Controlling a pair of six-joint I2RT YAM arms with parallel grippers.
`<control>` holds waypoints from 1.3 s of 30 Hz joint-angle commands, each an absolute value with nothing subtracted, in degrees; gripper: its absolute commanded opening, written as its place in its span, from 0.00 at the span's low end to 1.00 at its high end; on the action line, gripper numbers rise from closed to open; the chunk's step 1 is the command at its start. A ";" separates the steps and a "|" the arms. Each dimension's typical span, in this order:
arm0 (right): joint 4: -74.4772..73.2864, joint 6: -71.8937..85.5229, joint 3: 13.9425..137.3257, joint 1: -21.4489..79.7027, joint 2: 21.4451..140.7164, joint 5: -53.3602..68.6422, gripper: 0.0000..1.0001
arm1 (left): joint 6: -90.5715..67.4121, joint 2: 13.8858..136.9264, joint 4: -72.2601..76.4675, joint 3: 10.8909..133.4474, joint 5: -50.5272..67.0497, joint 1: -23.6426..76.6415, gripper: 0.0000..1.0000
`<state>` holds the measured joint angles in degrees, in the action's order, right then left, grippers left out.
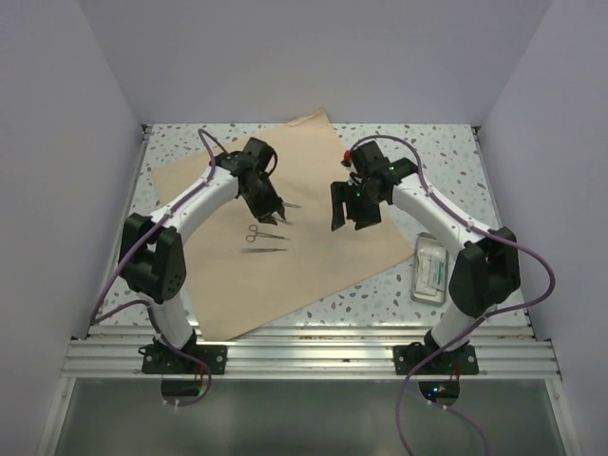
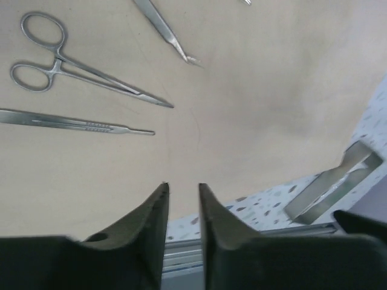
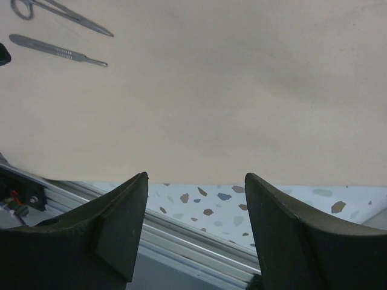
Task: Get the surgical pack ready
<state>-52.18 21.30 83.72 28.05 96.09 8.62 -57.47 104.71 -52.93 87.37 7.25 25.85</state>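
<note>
The surgical pack [image 1: 323, 256] is a wide tan sheet spread flat and turned cornerwise on the speckled table; it also fills the left wrist view [image 2: 272, 90] and the right wrist view [image 3: 211, 90]. On it lie ring-handled forceps [image 2: 60, 63], a flat steel handle [image 2: 78, 122] and thin tweezers [image 2: 166, 30]. My left gripper [image 1: 271, 204] hovers over the sheet just behind them; its fingertips [image 2: 182, 186] stand a narrow gap apart with nothing between. My right gripper [image 1: 347, 220] hangs over the sheet's right half, open wide and empty [image 3: 196, 175].
A small clear and metal tray [image 1: 432, 269] sits on the bare table right of the sheet, by the right arm, and shows in the left wrist view [image 2: 332, 187]. An aluminium rail [image 1: 304, 356] runs along the near edge. White walls close in three sides.
</note>
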 commanded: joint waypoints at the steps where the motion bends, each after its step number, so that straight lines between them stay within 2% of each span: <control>1: -52.91 23.99 86.84 27.95 97.12 14.41 0.69 | -53.70 103.87 -49.13 86.92 5.63 24.70 0.37; 3: -52.56 24.43 85.44 27.86 95.72 14.15 0.69 | -54.14 107.55 -51.40 91.83 1.95 24.78 0.49; 4: -52.56 24.43 84.73 27.86 95.10 13.11 0.69 | -54.31 108.97 -52.11 93.32 0.89 24.70 0.52; 8: -52.56 23.38 79.99 26.99 90.81 11.52 0.70 | -56.33 117.32 -58.17 102.81 -1.58 24.17 0.54; 11: -50.90 23.29 74.28 25.76 86.94 11.78 0.69 | -59.40 121.19 -58.36 104.59 -1.06 24.17 0.57; 17: -49.13 22.41 65.31 21.27 82.27 14.15 0.69 | -63.19 125.15 -57.31 105.20 -1.14 24.08 0.55; 31: -48.34 21.18 62.31 20.57 80.68 13.45 0.68 | -65.21 130.08 -57.48 107.23 -1.76 23.38 0.41; 34: -48.08 21.18 62.49 20.48 80.77 13.54 0.68 | -65.13 130.17 -57.57 107.23 -1.85 23.29 0.29; 35: -48.16 21.18 62.58 20.57 80.86 13.54 0.68 | -64.95 130.25 -57.48 107.23 -1.76 23.29 0.22; 39: -48.25 21.01 63.63 20.57 81.82 13.71 0.68 | -64.25 129.29 -57.65 107.23 -0.97 23.29 0.04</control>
<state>-49.19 22.00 62.37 20.56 82.17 12.82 -64.42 129.56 -56.71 105.27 -0.49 23.68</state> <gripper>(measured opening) 0.684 0.091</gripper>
